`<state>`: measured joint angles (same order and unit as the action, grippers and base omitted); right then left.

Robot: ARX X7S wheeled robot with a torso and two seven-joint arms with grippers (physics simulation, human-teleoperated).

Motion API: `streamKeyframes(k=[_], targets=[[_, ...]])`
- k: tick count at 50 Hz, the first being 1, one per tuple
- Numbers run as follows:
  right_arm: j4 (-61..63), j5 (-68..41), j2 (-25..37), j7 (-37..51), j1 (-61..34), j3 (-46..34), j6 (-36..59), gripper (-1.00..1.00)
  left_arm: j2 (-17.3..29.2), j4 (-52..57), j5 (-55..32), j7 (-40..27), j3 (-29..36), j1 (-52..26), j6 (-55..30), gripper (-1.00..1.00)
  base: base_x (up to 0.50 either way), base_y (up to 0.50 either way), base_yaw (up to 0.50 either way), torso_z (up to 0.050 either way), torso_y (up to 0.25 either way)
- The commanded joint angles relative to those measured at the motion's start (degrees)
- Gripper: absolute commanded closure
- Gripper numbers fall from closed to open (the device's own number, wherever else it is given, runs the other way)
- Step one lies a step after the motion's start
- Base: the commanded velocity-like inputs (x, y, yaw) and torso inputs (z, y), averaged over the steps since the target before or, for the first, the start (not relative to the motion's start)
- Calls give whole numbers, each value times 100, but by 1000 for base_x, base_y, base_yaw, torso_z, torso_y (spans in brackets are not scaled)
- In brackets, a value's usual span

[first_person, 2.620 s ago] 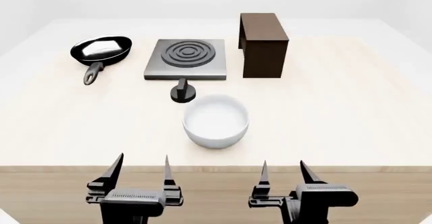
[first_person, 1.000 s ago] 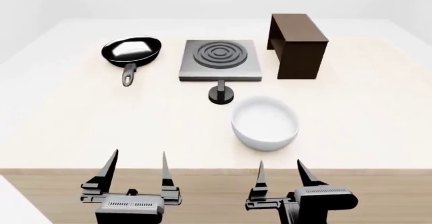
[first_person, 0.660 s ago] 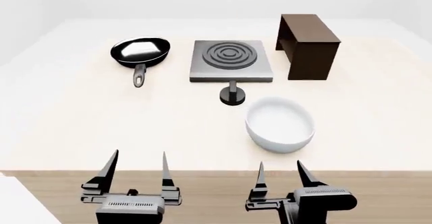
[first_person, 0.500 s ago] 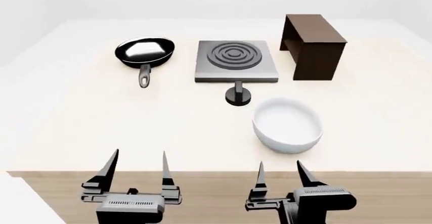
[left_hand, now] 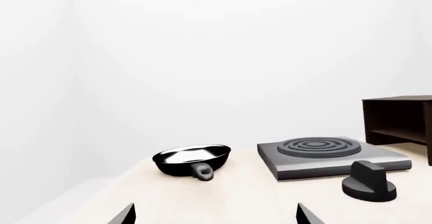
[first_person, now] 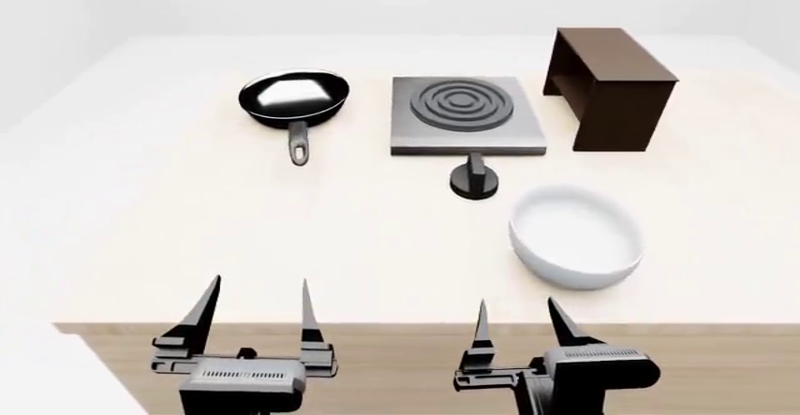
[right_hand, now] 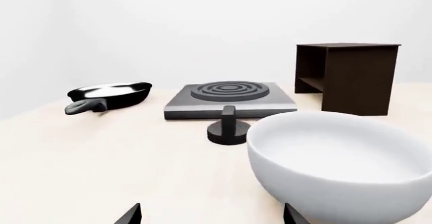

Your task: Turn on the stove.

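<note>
The stove lies well ahead of both pairs of jaws, untouched, and its small black knob stands on the table just in front of its near edge, the knob's grip ridge pointing toward the hotplate. Nearest of all, the left gripper and the right gripper hang side by side at the table's near edge, each with its jaws spread apart and nothing between them. Just ahead of the right jaws, and a little to their outer side, sits a white bowl; in the right wrist view the bowl fills the foreground, with the knob beyond its rim and the stove behind that. Farther on, ahead of the left jaws, a black frying pan rests with its handle turned toward the robot, beside the stove. Past the right jaws, at the stove's other side, stands a dark brown shelf. In the left wrist view the pan, stove and knob all stand apart from one another.
</note>
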<state>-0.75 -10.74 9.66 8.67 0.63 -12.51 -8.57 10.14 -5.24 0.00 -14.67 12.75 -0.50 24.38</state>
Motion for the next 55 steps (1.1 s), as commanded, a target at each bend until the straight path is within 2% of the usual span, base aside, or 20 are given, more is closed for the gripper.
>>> streamKeyframes(k=[1, 30, 55], targets=[[31, -21, 35, 37, 8, -46, -17, -100, 32, 5, -9, -49, 45, 20, 23, -100, 31, 184, 0, 0, 0], [207, -11, 97, 202, 10, -146, 22, -100, 130, 181, 52, -197, 166, 78, -11, -100, 48, 208, 0, 0, 0], [94, -110, 157, 143, 4, -241, -193, -100, 181, 174, 62, -284, 265, 19, -64, -100, 77, 0, 0, 0, 0]])
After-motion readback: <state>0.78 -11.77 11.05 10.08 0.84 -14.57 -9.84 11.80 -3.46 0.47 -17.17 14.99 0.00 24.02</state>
